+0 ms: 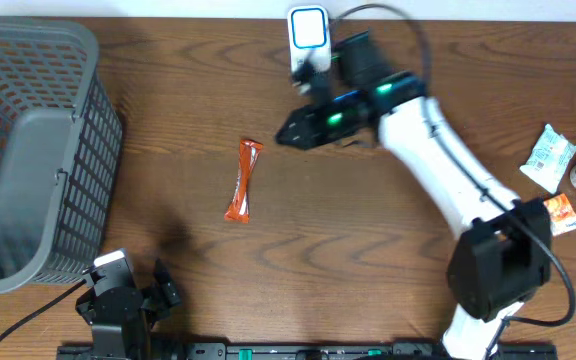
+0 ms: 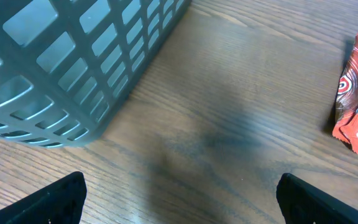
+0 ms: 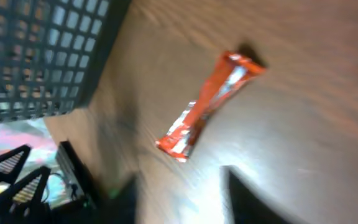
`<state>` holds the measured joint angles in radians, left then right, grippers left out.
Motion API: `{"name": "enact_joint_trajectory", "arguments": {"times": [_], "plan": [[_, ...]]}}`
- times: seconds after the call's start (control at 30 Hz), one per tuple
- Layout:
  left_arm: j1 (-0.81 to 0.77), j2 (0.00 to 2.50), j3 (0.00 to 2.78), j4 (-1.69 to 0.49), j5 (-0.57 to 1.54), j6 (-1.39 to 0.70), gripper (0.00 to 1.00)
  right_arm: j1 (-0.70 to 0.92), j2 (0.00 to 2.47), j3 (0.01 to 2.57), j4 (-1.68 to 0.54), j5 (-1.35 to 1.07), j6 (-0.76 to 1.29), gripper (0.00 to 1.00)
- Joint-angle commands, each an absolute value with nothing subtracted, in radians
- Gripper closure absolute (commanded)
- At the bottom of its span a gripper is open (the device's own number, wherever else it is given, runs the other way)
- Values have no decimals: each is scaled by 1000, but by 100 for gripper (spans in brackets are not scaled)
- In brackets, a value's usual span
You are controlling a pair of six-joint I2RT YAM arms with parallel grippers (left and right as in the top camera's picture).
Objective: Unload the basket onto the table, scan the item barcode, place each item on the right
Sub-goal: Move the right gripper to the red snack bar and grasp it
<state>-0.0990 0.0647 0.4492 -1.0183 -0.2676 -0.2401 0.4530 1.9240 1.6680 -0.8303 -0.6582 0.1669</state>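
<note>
Orange-wrapped snack bar [image 1: 245, 180] is lying loose mid-counter [image 1: 368, 250] while the right hand [image 1: 296, 130], its opening lost to blur, is hovering empty between it and the scanner [image 1: 308, 30] and the left hand [image 2: 179, 205] is sitting wide open, gripping nothing, with pickup and scan apparently both ahead.

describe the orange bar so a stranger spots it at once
Find the grey basket on the left. Right of it, alone on the wood, lies the orange bar. It is long and thin, unlike the squat packets at the right edge.
</note>
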Motion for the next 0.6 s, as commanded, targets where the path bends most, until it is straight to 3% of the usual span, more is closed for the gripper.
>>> {"name": "enact_joint_trajectory", "arguments": {"times": [0.0, 0.13, 0.57], "plan": [[-95, 63, 449, -1019, -273, -249, 2, 601, 1933, 1657, -805, -255, 420, 96], [-95, 63, 449, -1019, -273, -249, 2, 719, 1958, 1656, -792, -61, 494, 99], [-95, 63, 449, -1019, -273, -249, 2, 848, 2142, 1656, -697, -123, 451, 99]]}}
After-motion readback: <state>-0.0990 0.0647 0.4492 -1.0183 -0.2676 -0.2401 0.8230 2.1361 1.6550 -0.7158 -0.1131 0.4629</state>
